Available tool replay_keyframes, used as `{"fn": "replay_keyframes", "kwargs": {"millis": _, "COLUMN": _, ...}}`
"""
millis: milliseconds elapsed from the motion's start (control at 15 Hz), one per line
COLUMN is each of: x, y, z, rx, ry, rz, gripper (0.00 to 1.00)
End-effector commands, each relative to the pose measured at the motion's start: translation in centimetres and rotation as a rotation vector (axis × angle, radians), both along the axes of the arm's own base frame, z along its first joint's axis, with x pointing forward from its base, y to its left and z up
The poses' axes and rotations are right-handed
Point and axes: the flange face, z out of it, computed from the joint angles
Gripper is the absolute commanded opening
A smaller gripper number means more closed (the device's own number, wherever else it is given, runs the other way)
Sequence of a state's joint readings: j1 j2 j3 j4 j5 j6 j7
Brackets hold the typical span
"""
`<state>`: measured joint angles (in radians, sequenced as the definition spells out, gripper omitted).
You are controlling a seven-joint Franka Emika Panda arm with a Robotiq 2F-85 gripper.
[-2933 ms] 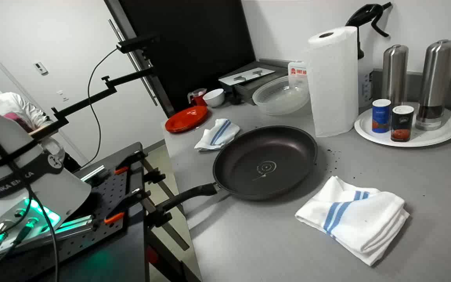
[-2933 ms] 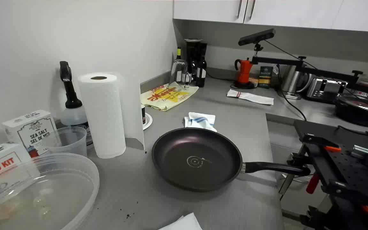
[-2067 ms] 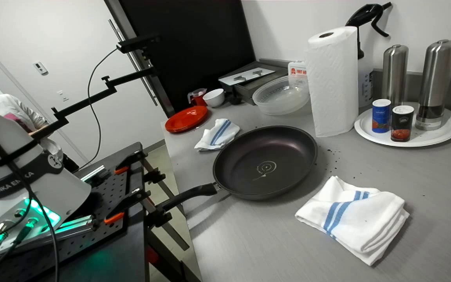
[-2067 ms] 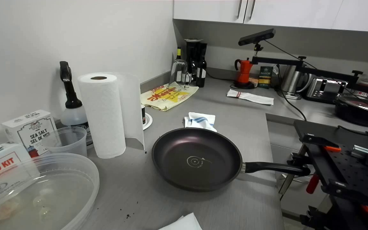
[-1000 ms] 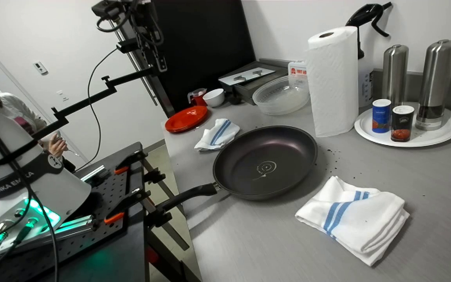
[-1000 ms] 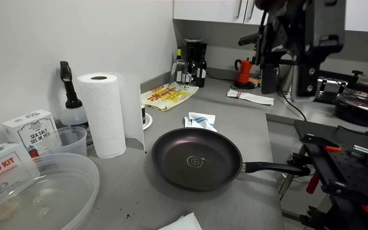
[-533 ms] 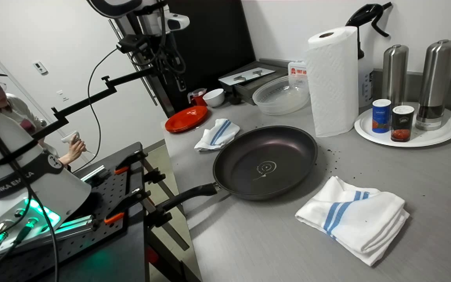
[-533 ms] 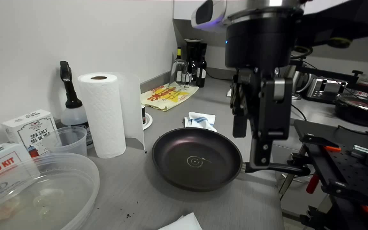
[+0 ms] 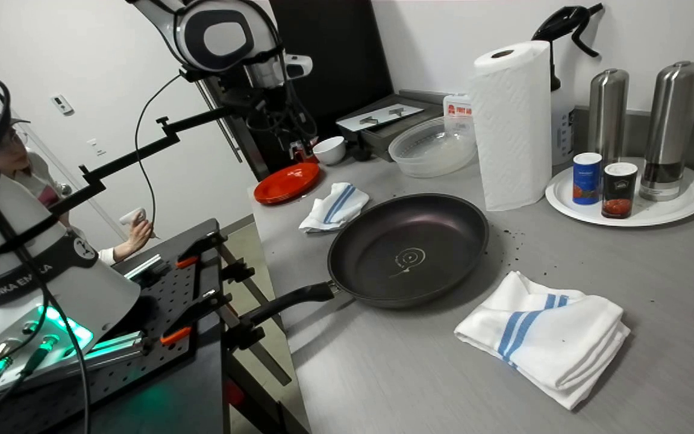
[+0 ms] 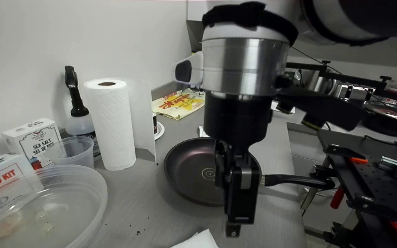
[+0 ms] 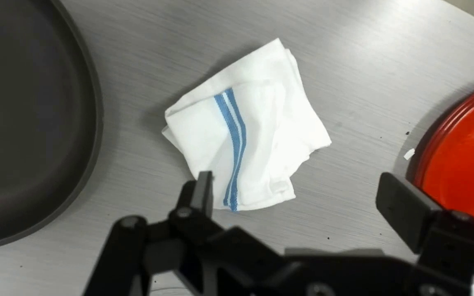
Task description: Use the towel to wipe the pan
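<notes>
The gray counter holds a folded towel, right of the pan in the wrist view; the gripper above is spread wide.

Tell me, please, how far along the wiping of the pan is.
No wiping looks done: the towel lies folded on the counter between pan and red plates. In hand: the open gripper hovers near it, empty. Left: probably grasping the towel, then wiping.

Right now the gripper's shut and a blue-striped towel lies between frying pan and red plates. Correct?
Not shut: the wrist view shows the gripper open. The rest is right: a blue-striped towel lies between the frying pan and the red plates.
</notes>
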<state>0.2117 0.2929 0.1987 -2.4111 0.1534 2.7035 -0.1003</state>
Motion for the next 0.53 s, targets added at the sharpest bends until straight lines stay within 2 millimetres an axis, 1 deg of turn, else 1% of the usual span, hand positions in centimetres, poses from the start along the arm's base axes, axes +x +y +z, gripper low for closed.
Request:
{"fn": "replay_keyframes", "kwargs": {"millis": 0, "x": 1.8, "y": 1.3, "z": -3.0, "rx": -0.023, "ry": -0.048, "rz": 0.01, "gripper": 1.0}}
{"fn": "replay_keyframes", "kwargs": {"millis": 267, "x": 2.5, "y": 1.1, "z": -6.4, "rx": -0.038, "ry": -0.038, "rz": -0.019, "gripper": 1.0}}
{"fn": "replay_keyframes", "kwargs": {"millis": 467, "x": 2.7, "y": 0.8, "z": -8.3, "rx": -0.041, "ry": -0.024, "rz": -0.042, "gripper": 1.0}}
